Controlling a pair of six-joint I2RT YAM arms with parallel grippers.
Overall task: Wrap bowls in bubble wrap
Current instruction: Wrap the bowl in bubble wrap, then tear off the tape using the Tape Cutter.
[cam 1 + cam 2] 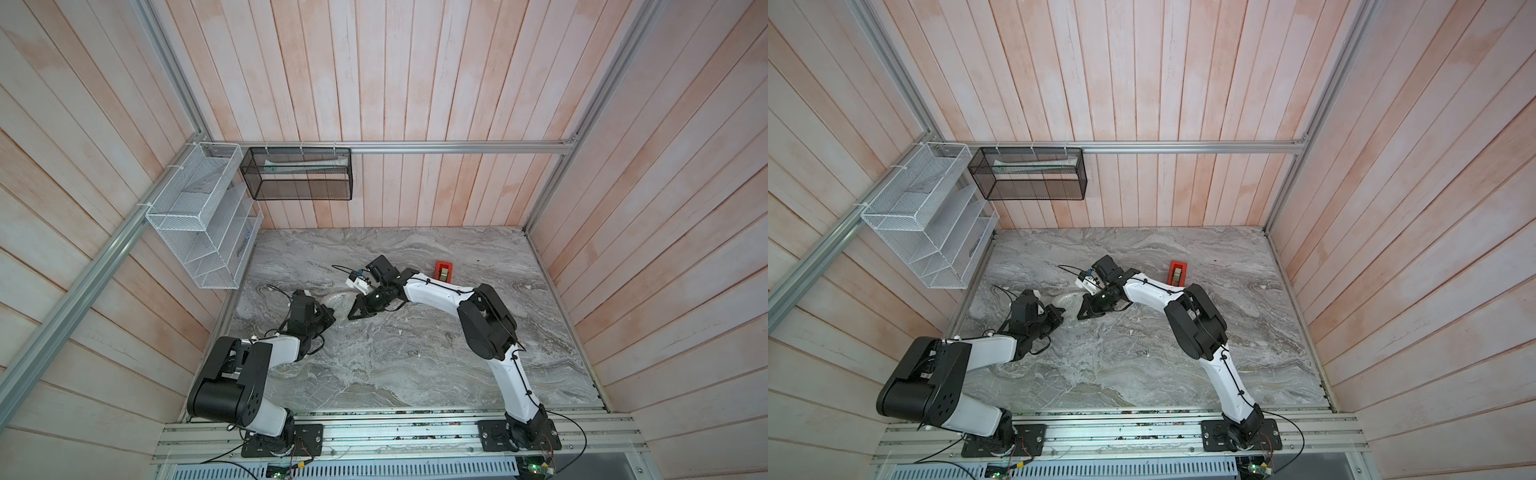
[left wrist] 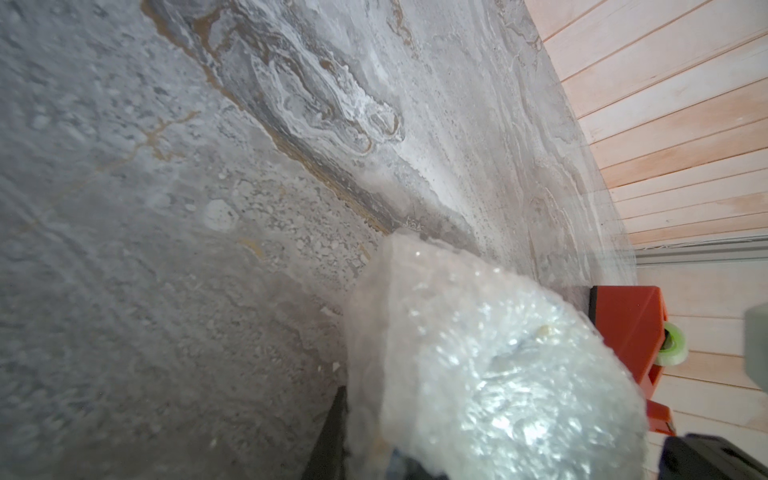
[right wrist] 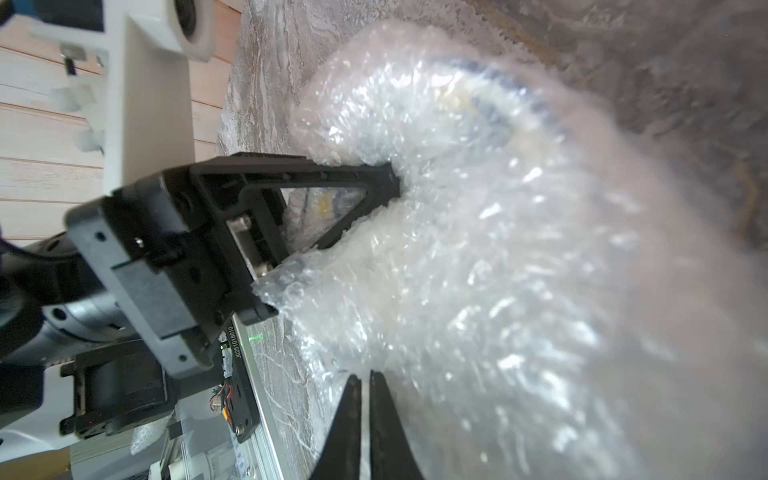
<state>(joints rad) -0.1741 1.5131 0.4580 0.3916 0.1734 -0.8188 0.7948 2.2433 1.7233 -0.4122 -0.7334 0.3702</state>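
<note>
Grey marble tabletop (image 1: 395,365) carries the bubble wrap (image 3: 498,270) bundle and a red tape dispenser (image 1: 444,271).

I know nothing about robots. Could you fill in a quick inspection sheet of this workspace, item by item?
Surface: grey marbled tabletop, a few tiny pale scraps on it.
Job's things: bubble wrap bundled around the bowl, whose blue and yellow show through.
Clutter: red tape dispenser, standing apart from the bundle.
End effectors: left end effector shut on the bubble wrap; right end effector nearly shut, seemingly pinching its edge.
Cables: black cables clipped along the right arm; none seen across the bundle.
Surroundings: plank walls, white wire basket, black mesh basket, metal rail.
</note>
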